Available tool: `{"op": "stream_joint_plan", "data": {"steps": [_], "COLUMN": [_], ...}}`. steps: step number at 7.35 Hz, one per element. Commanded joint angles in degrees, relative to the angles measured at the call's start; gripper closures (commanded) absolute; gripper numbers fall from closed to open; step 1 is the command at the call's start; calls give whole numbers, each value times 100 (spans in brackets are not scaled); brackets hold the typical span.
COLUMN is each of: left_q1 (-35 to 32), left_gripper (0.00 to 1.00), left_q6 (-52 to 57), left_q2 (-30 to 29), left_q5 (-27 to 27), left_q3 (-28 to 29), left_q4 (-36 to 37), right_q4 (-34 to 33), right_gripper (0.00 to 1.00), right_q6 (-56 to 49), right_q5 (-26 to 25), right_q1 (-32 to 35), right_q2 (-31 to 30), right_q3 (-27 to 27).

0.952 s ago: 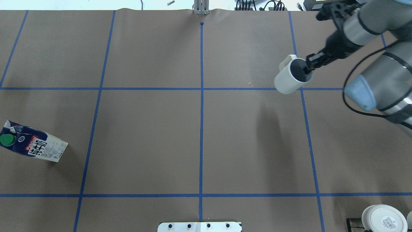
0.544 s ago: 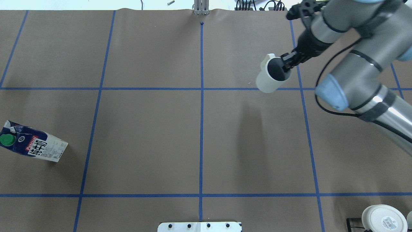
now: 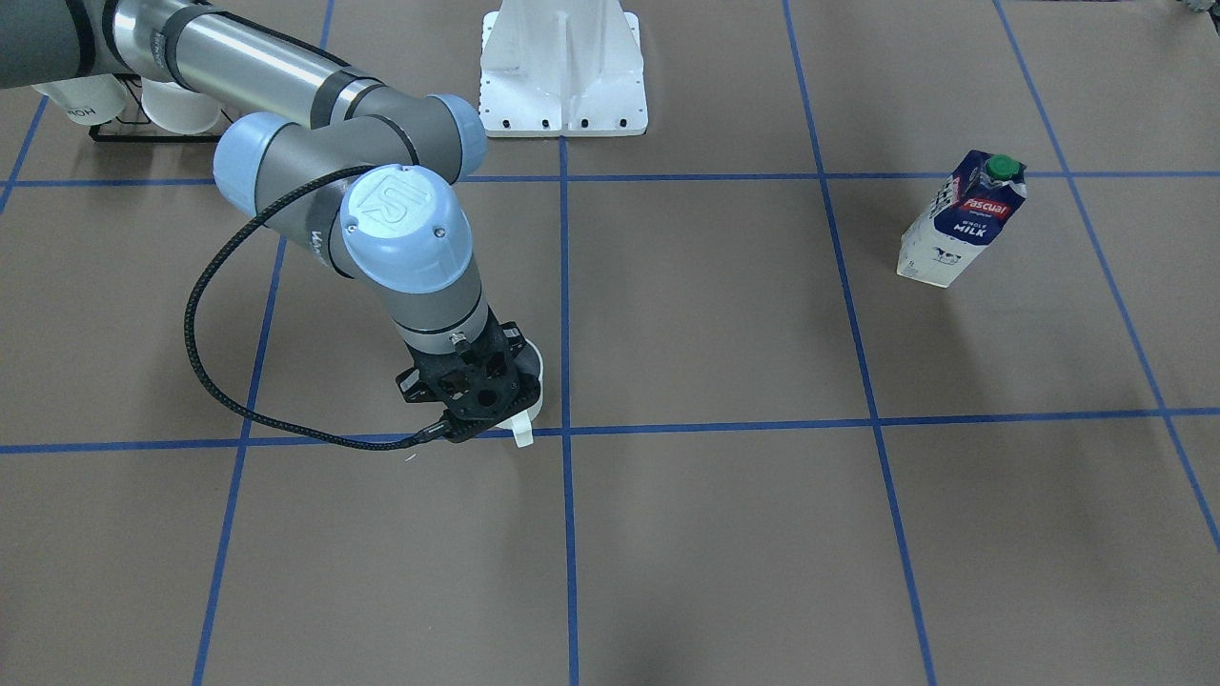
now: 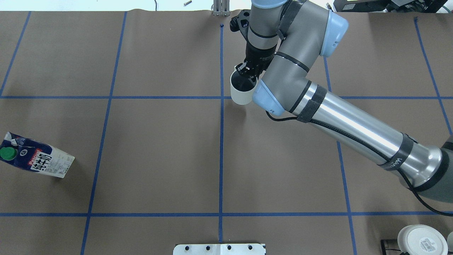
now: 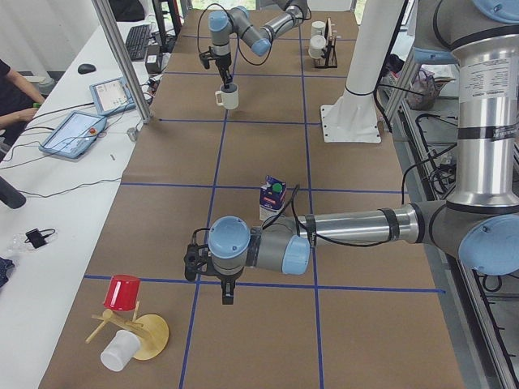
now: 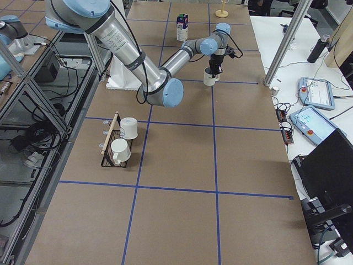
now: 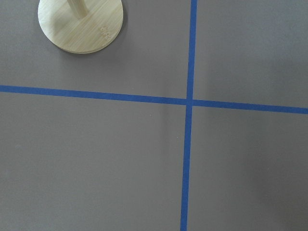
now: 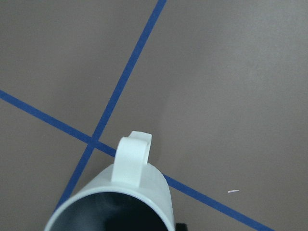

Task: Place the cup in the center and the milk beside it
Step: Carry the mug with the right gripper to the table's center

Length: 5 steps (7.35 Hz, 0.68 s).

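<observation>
The off-white cup (image 4: 240,95) hangs from my right gripper (image 4: 247,73), which is shut on its rim with one finger inside. It is just right of the centre blue line, at the far cross line. In the front view the wrist hides most of the cup (image 3: 530,405); its handle sticks out below. The right wrist view shows the cup (image 8: 137,192) over a tape crossing. The milk (image 4: 37,160) stands upright at the table's left side, far from the cup, and shows in the front view (image 3: 961,221). My left gripper (image 5: 226,293) shows only in the left side view; I cannot tell its state.
A rack with white mugs (image 3: 143,107) stands at the near right corner (image 4: 421,240). The white robot base (image 3: 562,71) is at the near edge. A wooden stand (image 5: 134,328) with a red cup sits at the left end; its round base (image 7: 81,21) shows under the left wrist.
My right arm has carried the cup leftward from the right column to just beside the centre line. The milk has not moved.
</observation>
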Motion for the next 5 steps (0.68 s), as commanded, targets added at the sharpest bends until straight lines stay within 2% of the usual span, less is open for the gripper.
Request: {"op": "stream_joint_plan", "data": {"steps": [1, 3, 4, 5], "left_q1": [0, -9, 0, -9], "left_gripper": [2, 2, 2, 2], "left_q6": [0, 0, 0, -9], "left_q2": [23, 31, 31, 31], "left_q5": [0, 0, 0, 0], "left_q3": [-6, -6, -6, -15], "left_q4": [-12, -12, -12, -12], "right_q4": [808, 990, 1077, 1208], "right_gripper": [100, 100, 1, 0], "right_q6": [3, 160, 631, 949], "right_q5": [-10, -10, -1, 25], "right_q1": [-148, -139, -148, -131], "right_q2": [16, 24, 33, 129], "right_q3": [-508, -609, -600, -600]}}
